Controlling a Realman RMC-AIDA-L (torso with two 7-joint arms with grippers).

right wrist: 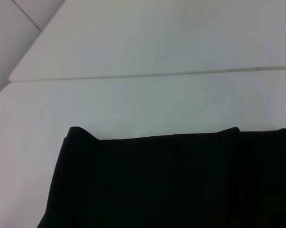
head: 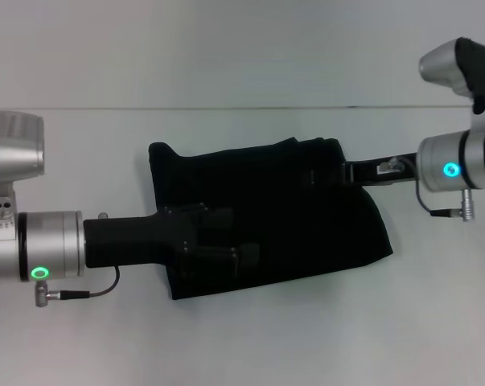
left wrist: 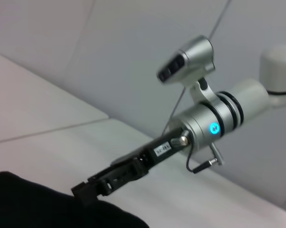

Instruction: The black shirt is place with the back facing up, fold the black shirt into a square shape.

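Currently, you see the black shirt [head: 266, 213] partly folded mid-table [head: 242, 346], not yet square; the left gripper [head: 226, 245] and right gripper [head: 339, 173] are over it; the left is open, and you cannot tell the right's state.

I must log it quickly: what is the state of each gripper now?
Left gripper: over the black shirt, fingers open.
Right gripper: at the shirt's far right edge, cannot be told.

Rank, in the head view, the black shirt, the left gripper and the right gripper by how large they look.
1. The black shirt, by far the largest.
2. The left gripper, over the shirt.
3. The right gripper, smallest; only part shows at the shirt's far edge, so ranks 2 and 3 are unsure.
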